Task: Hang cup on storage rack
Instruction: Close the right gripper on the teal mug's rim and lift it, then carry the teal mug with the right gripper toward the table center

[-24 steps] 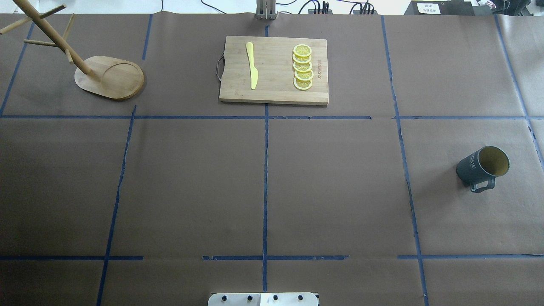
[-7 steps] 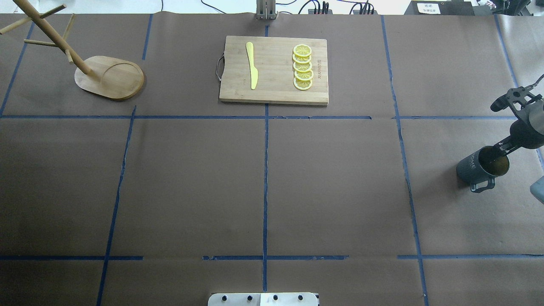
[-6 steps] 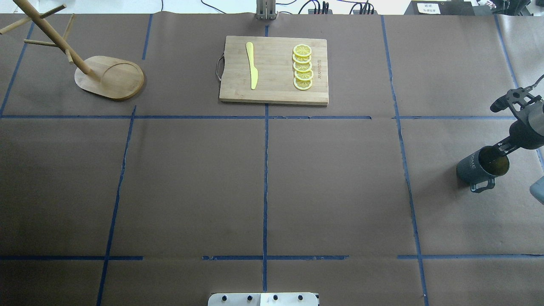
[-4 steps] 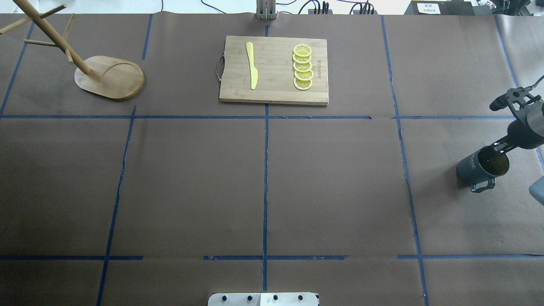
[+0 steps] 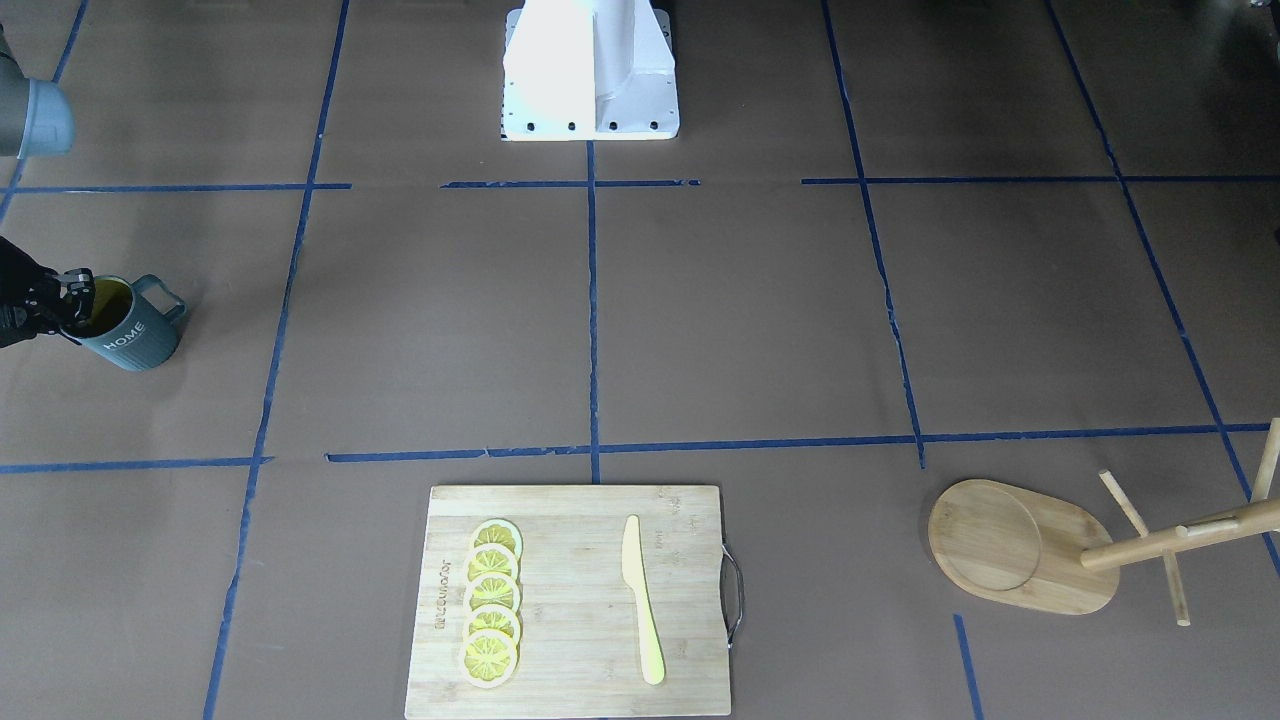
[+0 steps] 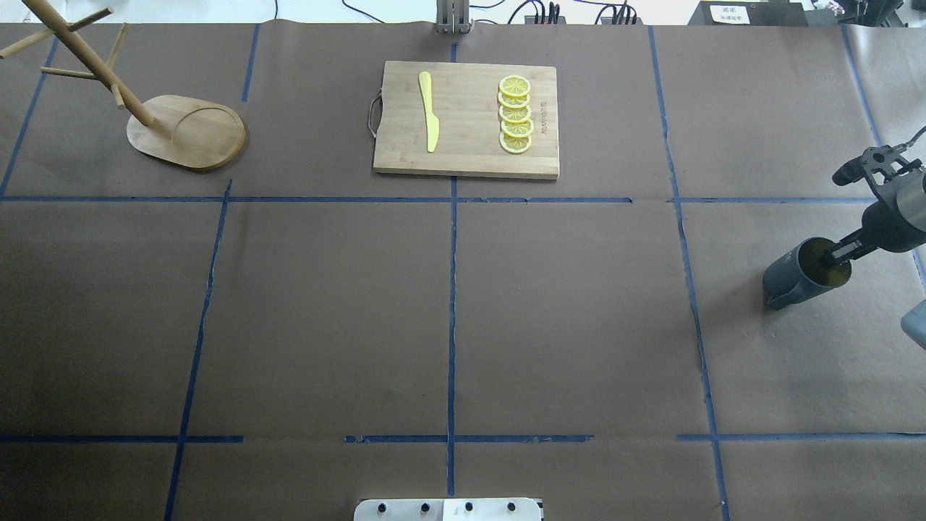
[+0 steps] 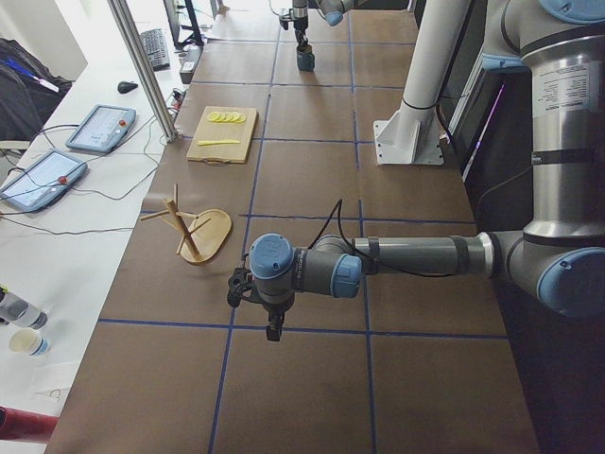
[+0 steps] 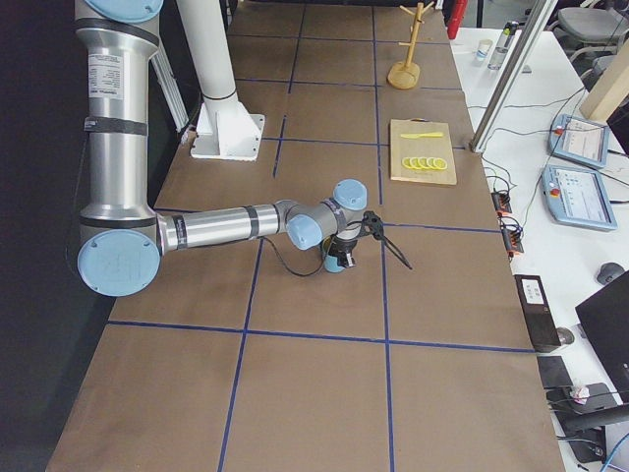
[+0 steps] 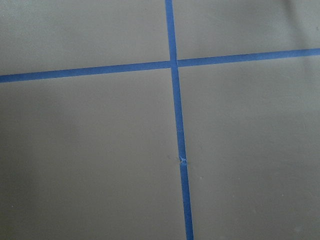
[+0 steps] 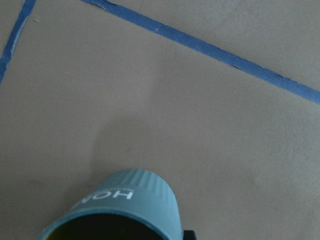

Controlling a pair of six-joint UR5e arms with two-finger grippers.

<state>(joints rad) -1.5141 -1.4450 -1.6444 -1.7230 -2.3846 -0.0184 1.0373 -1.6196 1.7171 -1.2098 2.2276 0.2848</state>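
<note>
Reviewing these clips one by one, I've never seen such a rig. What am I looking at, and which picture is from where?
Two robot arms work at a taped table. Pictures: one facing the robot, one from above behind it, one from each table end, one from each wrist. On the table: a rack, a board with a knife and lemon slices. The right gripper pinches a cup by its rim, one finger inside. The left gripper hangs over the table; open or shut, I cannot tell.
</note>
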